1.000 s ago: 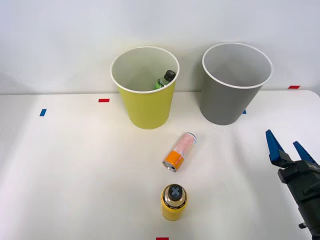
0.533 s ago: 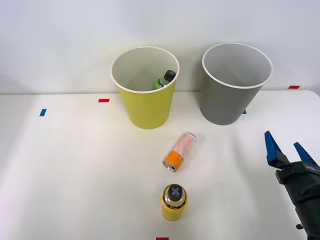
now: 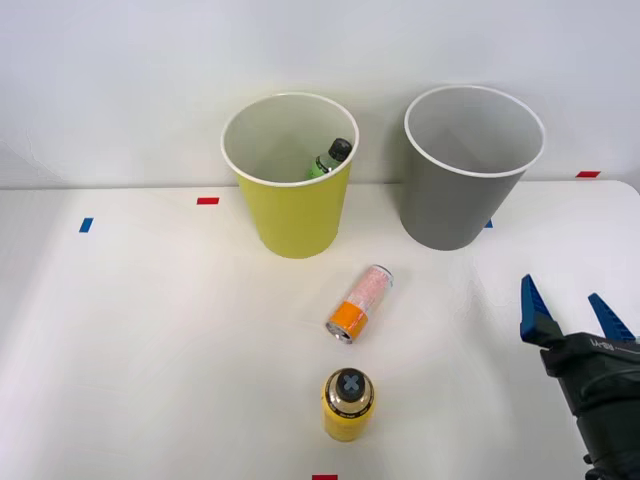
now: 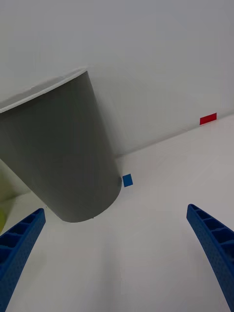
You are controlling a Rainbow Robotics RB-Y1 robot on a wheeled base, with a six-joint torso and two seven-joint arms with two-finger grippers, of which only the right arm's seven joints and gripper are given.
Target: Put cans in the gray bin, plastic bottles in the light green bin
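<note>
Right gripper (image 3: 568, 312): well above the table at its right edge, well apart from everything it has to sort; blue ribbed fingers (image 4: 214, 246) spread wide, nothing between them.
Jaws: fully parted, empty, only bare table in the gap as the wrist camera sees it.
Can (image 3: 359, 303): lying on its side mid-table, orange end toward the robot, pale pink end pointing back between the two bins; apart from both.
Yellow bottle (image 3: 348, 402): standing upright, black cross-marked cap on top, just nearer the robot than the can, not touching it.
Green bottle (image 3: 329, 160): already inside the light green bin, leaning against the wall on its right side, black cap poking up near the rim.
Light green bin (image 3: 293, 215): upright at the back, left of the gray one.
Gray bin (image 3: 452, 205): upright at the back right, nothing visible in what shows of its inside; it looms in front of the gripper in the wrist view (image 4: 58, 151).
Table (image 3: 150, 340): white, with small red and blue tape marks (image 4: 127, 180) near the bins and edges.
</note>
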